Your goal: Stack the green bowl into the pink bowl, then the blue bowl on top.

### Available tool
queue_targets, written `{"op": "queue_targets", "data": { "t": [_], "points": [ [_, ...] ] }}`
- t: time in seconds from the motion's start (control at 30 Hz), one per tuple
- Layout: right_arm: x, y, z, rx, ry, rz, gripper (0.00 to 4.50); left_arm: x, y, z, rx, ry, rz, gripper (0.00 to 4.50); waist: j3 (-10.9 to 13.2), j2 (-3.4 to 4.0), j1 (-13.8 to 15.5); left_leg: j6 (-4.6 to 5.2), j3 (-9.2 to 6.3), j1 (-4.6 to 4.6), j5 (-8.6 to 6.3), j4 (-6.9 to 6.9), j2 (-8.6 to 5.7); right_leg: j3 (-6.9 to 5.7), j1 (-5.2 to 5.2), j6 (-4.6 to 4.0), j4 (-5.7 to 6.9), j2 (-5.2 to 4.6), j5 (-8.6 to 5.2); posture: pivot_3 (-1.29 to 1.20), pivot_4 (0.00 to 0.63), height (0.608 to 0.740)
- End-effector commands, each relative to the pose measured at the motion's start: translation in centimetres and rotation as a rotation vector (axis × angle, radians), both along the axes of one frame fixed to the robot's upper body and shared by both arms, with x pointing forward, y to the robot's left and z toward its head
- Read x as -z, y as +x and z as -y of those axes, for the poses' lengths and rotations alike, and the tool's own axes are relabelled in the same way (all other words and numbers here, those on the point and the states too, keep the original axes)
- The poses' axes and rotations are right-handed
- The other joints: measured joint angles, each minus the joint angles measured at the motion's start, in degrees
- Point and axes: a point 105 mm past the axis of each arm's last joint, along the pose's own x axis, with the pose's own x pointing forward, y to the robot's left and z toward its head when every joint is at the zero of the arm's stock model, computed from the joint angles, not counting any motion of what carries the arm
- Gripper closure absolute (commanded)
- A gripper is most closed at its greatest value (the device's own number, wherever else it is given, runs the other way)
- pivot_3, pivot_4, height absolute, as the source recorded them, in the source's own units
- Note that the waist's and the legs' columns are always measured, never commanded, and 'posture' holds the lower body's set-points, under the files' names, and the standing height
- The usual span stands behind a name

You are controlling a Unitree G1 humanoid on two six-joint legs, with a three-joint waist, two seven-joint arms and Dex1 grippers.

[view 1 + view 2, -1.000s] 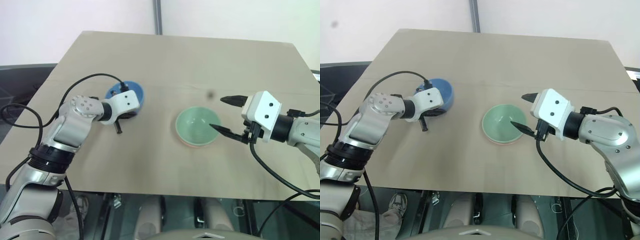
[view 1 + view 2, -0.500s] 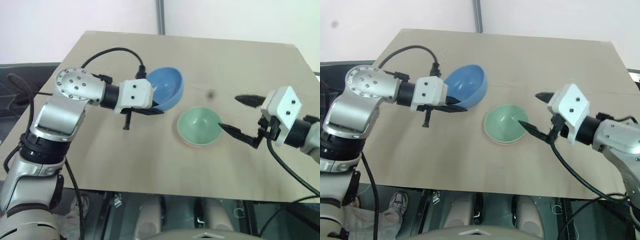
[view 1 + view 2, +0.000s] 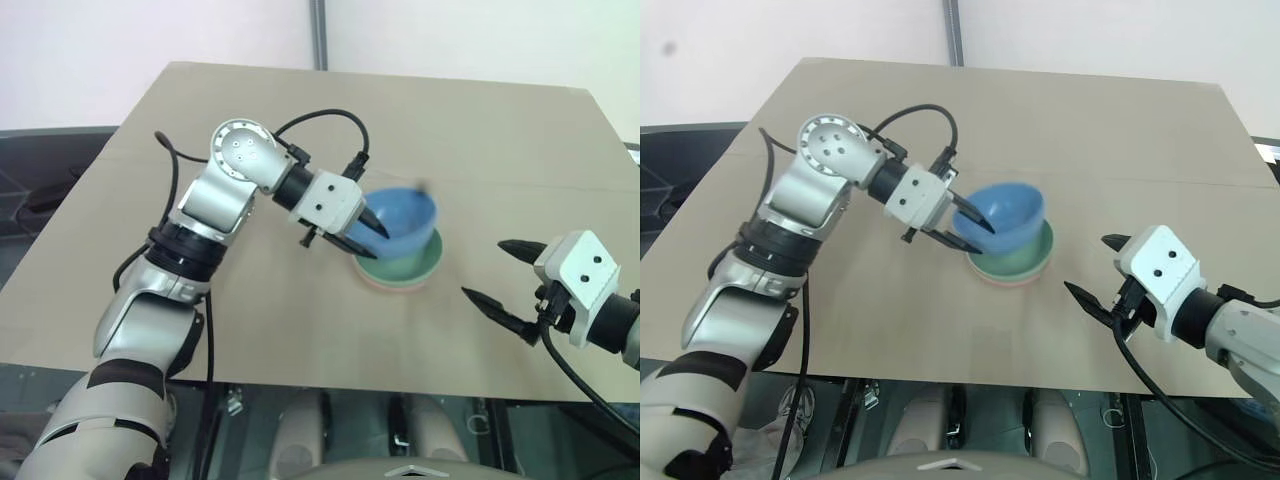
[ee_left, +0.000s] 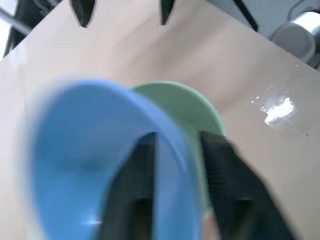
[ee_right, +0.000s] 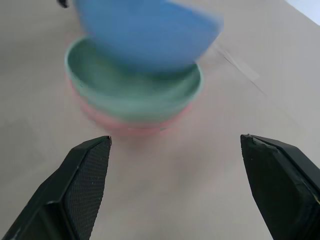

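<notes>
At counter (image 3: 250, 330) centre I see L end effector (image 3: 372, 233) pinching blue bowl (image 3: 405, 215) by its rim, tilted just above green bowl (image 3: 408, 268) nested in pink bowl (image 5: 130, 127); R end effector (image 3: 500, 275) at 4 o'clock, fingers wide apart, holding nothing.

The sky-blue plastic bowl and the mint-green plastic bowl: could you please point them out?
Sky-blue plastic bowl (image 3: 402, 220), left eye view: outer wall.
Mint-green plastic bowl (image 5: 131, 102), right wrist view: front outer wall below the rim.
</notes>
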Motion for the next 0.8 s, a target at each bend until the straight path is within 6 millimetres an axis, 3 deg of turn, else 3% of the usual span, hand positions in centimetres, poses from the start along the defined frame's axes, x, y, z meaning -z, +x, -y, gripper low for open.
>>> {"op": "queue_targets", "data": {
  "t": [0.03,0.13,0.37,0.53,0.57,0.63,0.7,0.8],
  "points": [
    [-1.1,-0.4,-0.2,0.006,-0.001,0.073,0.00,-1.4,-0.1,0.9,0.044,-0.061,0.024,1.30,0.00,0.00,-0.02,0.00,-0.08,-0.09,0.00,0.08,0.00,-0.07,-0.02,0.00,0.00,0.00,0.00,0.00,0.150,0.740],
    [-0.9,-0.5,-0.1,0.018,-0.001,0.073,0.00,-1.9,0.1,0.9,0.019,-0.088,-0.010,1.30,0.00,-0.01,-0.08,0.00,-0.20,-0.21,0.00,0.17,0.00,-0.17,-0.06,0.02,0.01,0.00,0.01,0.00,0.150,0.740],
    [-0.8,-0.4,-0.2,0.027,-0.001,0.088,0.00,-5.4,1.8,-0.4,-0.194,-0.274,-0.115,1.30,0.00,0.00,-0.09,0.00,-0.43,-0.24,0.00,0.20,0.00,-0.26,-0.05,0.04,0.02,0.01,0.00,0.00,0.150,0.740],
    [-0.7,0.8,-0.9,-0.009,0.012,0.101,0.00,-5.9,3.5,-4.2,-0.475,-0.414,-0.188,1.30,-0.01,0.02,-0.71,0.00,-0.65,-0.20,0.00,0.20,0.01,-0.25,-0.05,0.05,0.04,0.02,-0.01,0.00,0.150,0.740],
    [-0.5,0.9,-1.1,-0.028,0.021,0.089,0.00,-5.9,3.5,-4.6,-0.510,-0.442,-0.217,0.73,-0.01,0.02,-0.68,-0.01,-0.67,-0.21,0.01,0.19,0.02,-0.26,-0.05,0.05,0.04,0.03,0.00,0.00,0.150,0.740],
    [-0.4,1.1,-1.3,-0.056,0.035,0.070,0.00,-5.7,3.5,-5.2,-0.568,-0.474,-0.225,0.02,0.00,0.00,-0.19,-0.01,-0.71,-0.27,0.01,0.22,0.02,-0.33,-0.04,0.04,0.03,0.02,0.00,0.00,0.150,0.740],
    [-0.4,1.4,-1.3,-0.073,0.037,0.067,0.00,-5.7,4.4,-6.2,-0.688,-0.562,-0.232,0.02,0.00,0.00,0.04,-0.01,-0.72,-0.32,0.01,0.25,0.01,-0.35,-0.04,0.04,0.00,-0.01,0.01,0.00,0.150,0.740],
    [-0.8,2.6,-0.6,-0.047,0.021,0.109,0.00,-5.8,3.6,-6.7,-0.675,-0.710,-0.315,0.02,0.00,-0.01,-0.01,-0.01,-0.74,-0.34,0.01,0.28,-0.02,-0.38,-0.04,0.05,0.01,-0.04,0.01,0.00,0.150,0.740]
  ]
}}
